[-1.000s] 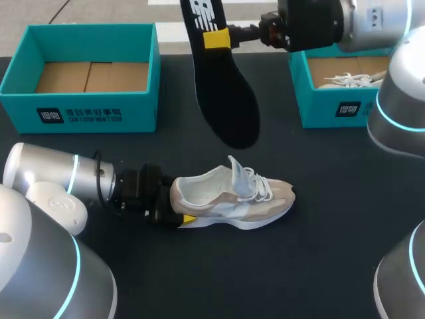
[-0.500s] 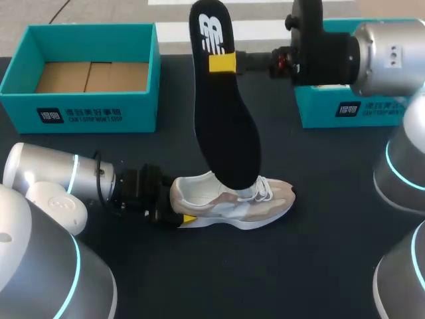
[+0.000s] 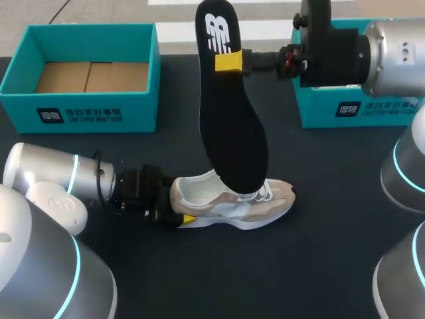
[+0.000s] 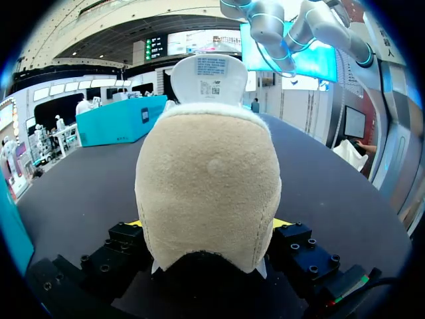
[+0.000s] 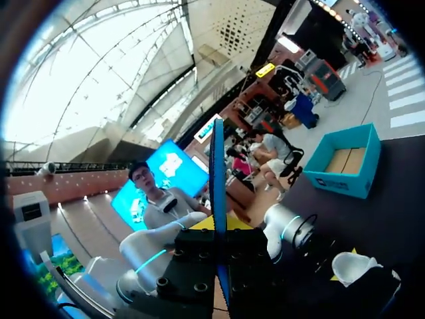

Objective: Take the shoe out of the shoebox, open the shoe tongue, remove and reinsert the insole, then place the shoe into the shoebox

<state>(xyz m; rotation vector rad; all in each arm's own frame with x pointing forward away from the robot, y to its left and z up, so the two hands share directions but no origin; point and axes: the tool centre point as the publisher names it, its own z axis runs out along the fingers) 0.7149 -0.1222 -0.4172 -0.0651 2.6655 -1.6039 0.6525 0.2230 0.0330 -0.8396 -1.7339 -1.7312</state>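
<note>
Insole (image 3: 232, 119): black, thin, hung toe-down from right gripper (image 3: 229, 61). Pinched face to face close to the heel end, fingers only narrowly apart and closed on it from both sides. In right wrist view, edge-on, a thin line running straight out between the fingers. Toe tip well below the gripper, at the mouth of the shoe (image 3: 232, 203); already inside the opening or just above it, cannot tell

Handling, judged: very light, foam-soft, easily bent. Long free length below the grip likely to sway, or to buckle if pushed against the collar. Fabric face probably grippy, so little risk of slipping. For feeding in: keep the heel-end pinch and slide toe first at a shallow angle, or take hold nearer mid-length for more stiffness

Shoe: beige and white, on its sole on table (image 3: 319, 252), heel clamped in left gripper (image 3: 178, 207), toe pointing away from it. In left wrist view, padded heel filling the space between the fingers, both pressed to its sides; tongue (image 4: 211, 76) standing up beyond the heel. Judged light, upper soft, heel counter the stiffest part, so a sound place to brace against the push

Farther out: open teal box (image 3: 93, 30) well beyond left gripper, cardboard floor showing; second teal box (image 3: 312, 100) behind right gripper, contents hidden by the arm
</note>
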